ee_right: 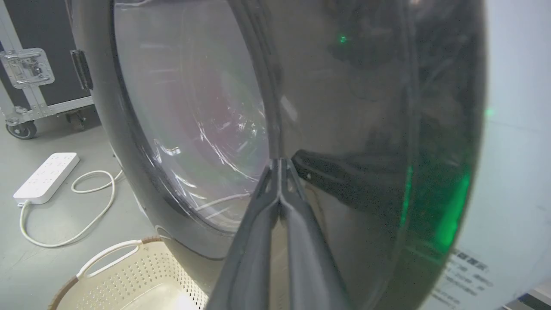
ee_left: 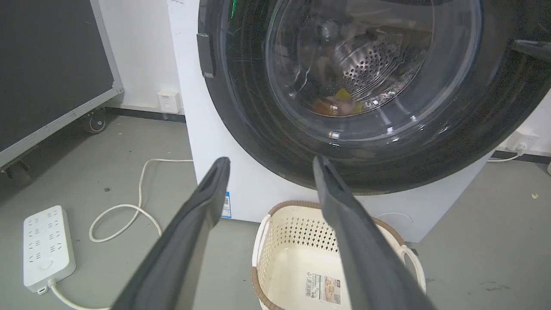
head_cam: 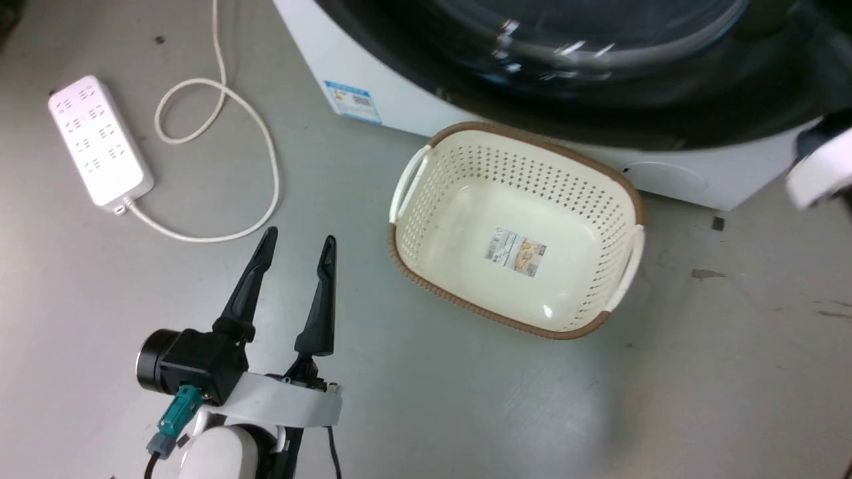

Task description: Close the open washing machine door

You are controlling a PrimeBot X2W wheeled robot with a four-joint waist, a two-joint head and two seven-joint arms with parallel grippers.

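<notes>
right gripper (ee_right: 280, 165): fingers pinched together, empty, tips right at the glossy ring of the washing machine door (ee_right: 357, 129), dead ahead | door: lying close against the washing machine (ee_left: 258, 189), latch unclear | left gripper (head_cam: 299, 237): spread wide, low, farther off

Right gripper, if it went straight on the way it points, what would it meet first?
The washing machine door. The right gripper, shut, points at its glossy black face; the tips look nearly on it, though depth is unclear.
</notes>
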